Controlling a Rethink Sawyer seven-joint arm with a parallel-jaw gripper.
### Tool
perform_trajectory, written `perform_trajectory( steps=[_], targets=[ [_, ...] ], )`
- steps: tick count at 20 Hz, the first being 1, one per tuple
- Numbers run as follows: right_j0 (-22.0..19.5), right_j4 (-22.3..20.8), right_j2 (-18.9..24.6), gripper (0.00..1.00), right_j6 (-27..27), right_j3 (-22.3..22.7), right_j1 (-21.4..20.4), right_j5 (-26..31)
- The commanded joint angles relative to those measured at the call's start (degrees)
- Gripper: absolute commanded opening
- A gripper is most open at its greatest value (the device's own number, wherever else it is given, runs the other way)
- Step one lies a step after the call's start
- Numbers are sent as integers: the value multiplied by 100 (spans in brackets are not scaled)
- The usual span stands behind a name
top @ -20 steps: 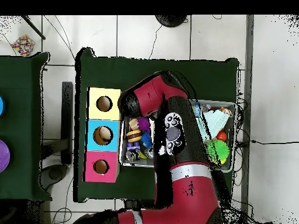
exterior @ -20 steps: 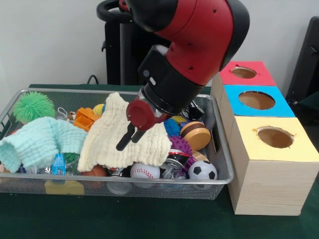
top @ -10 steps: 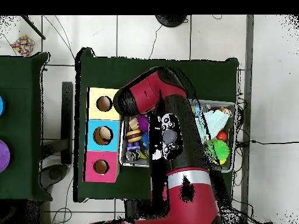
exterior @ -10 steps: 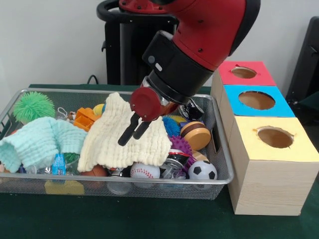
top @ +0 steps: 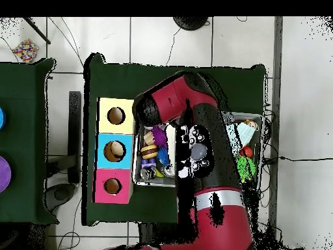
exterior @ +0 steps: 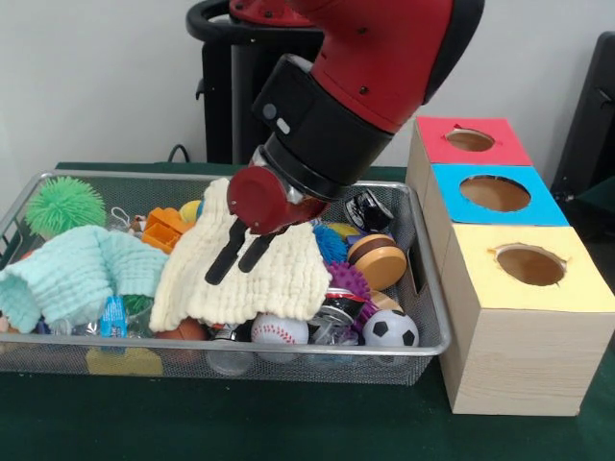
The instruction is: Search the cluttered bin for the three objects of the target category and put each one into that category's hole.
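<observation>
Gripper hangs over the cream cloth mid-bin, fingers slightly apart and empty. Balls sit at 5 o'clock in the wire bin; nothing visibly posted, so all three remain.

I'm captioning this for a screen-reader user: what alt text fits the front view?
A red and black robot arm holds its open gripper just over a cream cloth in a wire bin cluttered with balls, toys and a mint cloth. Beside the bin stand red, blue and yellow boxes, each with a round hole.
</observation>
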Motion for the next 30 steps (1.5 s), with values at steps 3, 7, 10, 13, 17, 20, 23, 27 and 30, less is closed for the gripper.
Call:
perform_trajectory(
  steps=[3,7,10,13,17,20,23,27,30],
  targets=[
    [-742,275,865,100,-3393,-153,64,503],
    [-911,280,1008,100,-3777,-494,242,723],
    [-1008,338,1092,100,-4060,-804,464,945],
    [-1015,314,1068,100,-4275,-1089,649,1132],
    [-1044,310,1059,100,-4510,-1375,823,1229],
    [-1041,256,1025,100,-4660,-1657,1024,1297],
    [-933,91,911,100,-4708,-2055,1293,1546],
    [-806,19,720,100,-4753,-2200,1356,1895],
    [-746,-39,644,100,-4740,-2292,1412,1998]
  ],
)
